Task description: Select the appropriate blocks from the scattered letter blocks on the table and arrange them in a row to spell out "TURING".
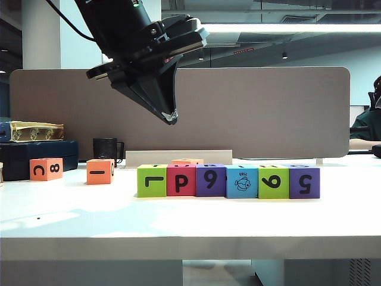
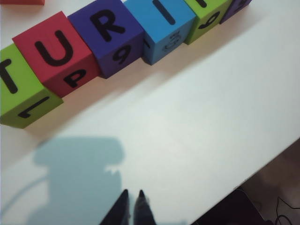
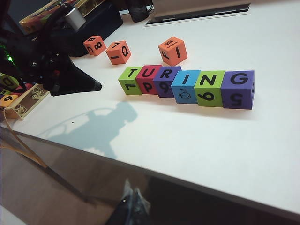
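Exterior view: six letter blocks [image 1: 228, 180] stand in a touching row on the white table [image 1: 190, 223], near its middle. Their front faces show, from left to right, a lime green cube [image 1: 152, 180] with a turned L, a red-pink cube [image 1: 181, 180] with P, a purple cube [image 1: 211, 180] with 9, a blue cube [image 1: 241, 182] with a fish, a second lime green cube [image 1: 273, 182] with 6, and a second purple cube [image 1: 304, 182] with 5. Right wrist view: the top faces of the same row read T, U, R, I, N, G. Three orange cubes [image 3: 173, 50] lie apart from the row, farther back on the table, with a black mug [image 1: 106, 148] and a brown-grey divider panel [image 1: 262, 113] behind.

The left gripper [image 1: 169, 117] hangs in the air above the row's left end, well clear of the cubes, its fingertips pressed together and holding nothing; its shadow [image 2: 79, 180] falls on bare tabletop in front of the row. The right gripper [image 3: 133, 199] sits off the table's front edge, fingertips drawn together and carrying nothing.
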Robot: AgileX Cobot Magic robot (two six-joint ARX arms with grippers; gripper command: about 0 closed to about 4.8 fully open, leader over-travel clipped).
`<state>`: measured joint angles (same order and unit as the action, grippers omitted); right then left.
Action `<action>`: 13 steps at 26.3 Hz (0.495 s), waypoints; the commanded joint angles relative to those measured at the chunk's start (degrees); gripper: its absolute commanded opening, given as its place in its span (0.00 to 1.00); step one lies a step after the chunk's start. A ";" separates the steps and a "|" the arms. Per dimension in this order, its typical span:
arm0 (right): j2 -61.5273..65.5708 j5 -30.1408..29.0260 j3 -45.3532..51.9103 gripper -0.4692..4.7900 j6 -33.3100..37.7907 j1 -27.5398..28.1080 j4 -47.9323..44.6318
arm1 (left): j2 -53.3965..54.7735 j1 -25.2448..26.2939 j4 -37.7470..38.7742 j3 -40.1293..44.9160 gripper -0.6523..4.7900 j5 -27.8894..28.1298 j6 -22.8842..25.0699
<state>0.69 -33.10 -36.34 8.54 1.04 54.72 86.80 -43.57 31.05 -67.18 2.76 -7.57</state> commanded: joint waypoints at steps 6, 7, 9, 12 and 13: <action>-0.59 8.26 0.00 0.09 -4.09 0.07 -20.50 | -0.22 -0.02 -0.50 -0.04 0.15 -0.02 -0.37; -0.61 11.08 0.59 0.09 -4.09 0.07 -20.50 | -0.22 -0.02 -0.50 -0.04 0.15 0.00 -0.37; -0.61 14.45 2.34 0.09 -4.07 0.09 -20.90 | -0.22 -0.02 -0.48 -0.04 0.15 -0.02 -0.39; -0.66 15.37 8.24 0.09 -3.89 0.13 -26.91 | -0.22 -0.02 -0.48 -0.04 0.15 -0.02 -0.39; -0.68 15.39 9.77 0.09 -3.61 0.13 -28.92 | -0.22 -0.02 -0.50 -0.04 0.15 0.00 -0.37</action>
<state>0.67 -17.93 -27.53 4.67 1.15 30.59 86.83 -43.57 31.05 -67.18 2.76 -7.57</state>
